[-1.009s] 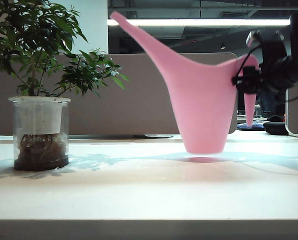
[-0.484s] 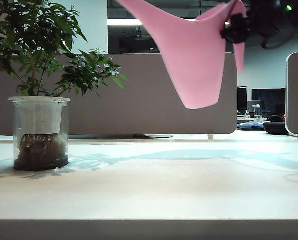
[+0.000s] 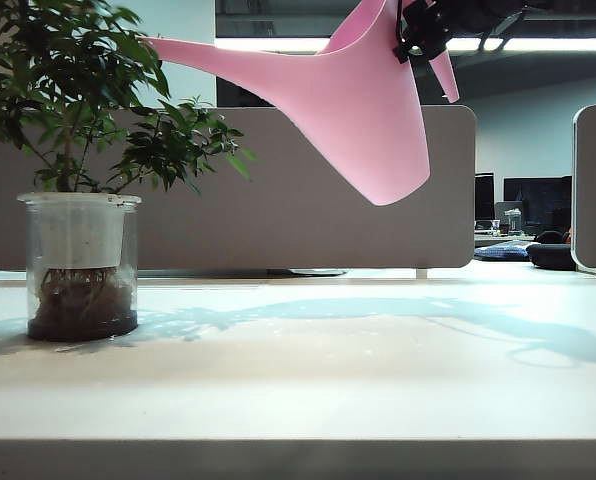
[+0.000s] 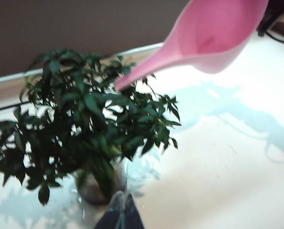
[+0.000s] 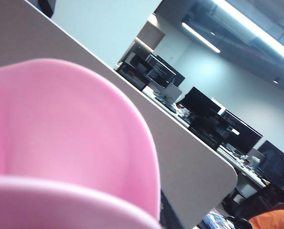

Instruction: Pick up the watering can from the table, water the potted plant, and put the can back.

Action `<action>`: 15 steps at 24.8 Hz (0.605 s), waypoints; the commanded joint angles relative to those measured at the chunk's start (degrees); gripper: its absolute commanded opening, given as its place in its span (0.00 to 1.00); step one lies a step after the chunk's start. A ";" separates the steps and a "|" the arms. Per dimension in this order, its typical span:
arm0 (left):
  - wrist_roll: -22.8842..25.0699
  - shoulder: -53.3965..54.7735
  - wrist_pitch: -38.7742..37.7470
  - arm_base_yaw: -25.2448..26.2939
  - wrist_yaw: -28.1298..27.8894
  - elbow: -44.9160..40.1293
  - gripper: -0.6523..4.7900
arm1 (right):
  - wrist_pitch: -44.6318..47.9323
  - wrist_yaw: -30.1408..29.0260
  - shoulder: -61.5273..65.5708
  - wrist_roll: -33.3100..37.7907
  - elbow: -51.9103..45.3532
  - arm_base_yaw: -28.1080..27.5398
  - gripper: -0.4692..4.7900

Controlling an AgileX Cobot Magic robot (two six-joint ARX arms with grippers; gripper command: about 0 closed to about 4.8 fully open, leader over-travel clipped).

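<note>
1. While one can [image 3: 363, 110] hangs tilted above the table [image 3: 298, 370], spout toward the one plant [image 3: 78, 170], the right gripper [image 3: 418, 30] pinches its handle in the exterior view.
2. Left wrist view: one plant [image 4: 89, 129], one can [image 4: 213, 33], spout tip over the leaves; left gripper [image 4: 119, 212] tips pressed together.
3. Right wrist view: only one pink can [image 5: 65, 143] shows.

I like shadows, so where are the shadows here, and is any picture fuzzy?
Exterior view: the watering can, held aloft by the right gripper, and the potted plant cast pale bluish shadows on the table. Left wrist view: slightly soft leaves; the left gripper is blurred. Right wrist view: the pink can is a blur.
</note>
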 commanded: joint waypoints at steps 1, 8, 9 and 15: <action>-0.02 -0.13 -1.22 0.09 0.26 0.04 0.11 | 4.26 1.33 -0.72 0.28 0.70 0.09 0.36; -0.15 -0.15 -1.11 0.09 0.28 0.04 0.11 | 5.46 2.60 -0.59 -8.17 1.01 2.36 0.36; -0.22 -0.15 -1.11 0.09 0.28 0.04 0.11 | 5.42 2.97 -0.57 -8.26 1.05 2.86 0.36; -0.24 -0.17 -1.11 0.09 0.28 0.07 0.11 | 5.55 3.85 -0.50 -13.33 1.07 4.48 0.36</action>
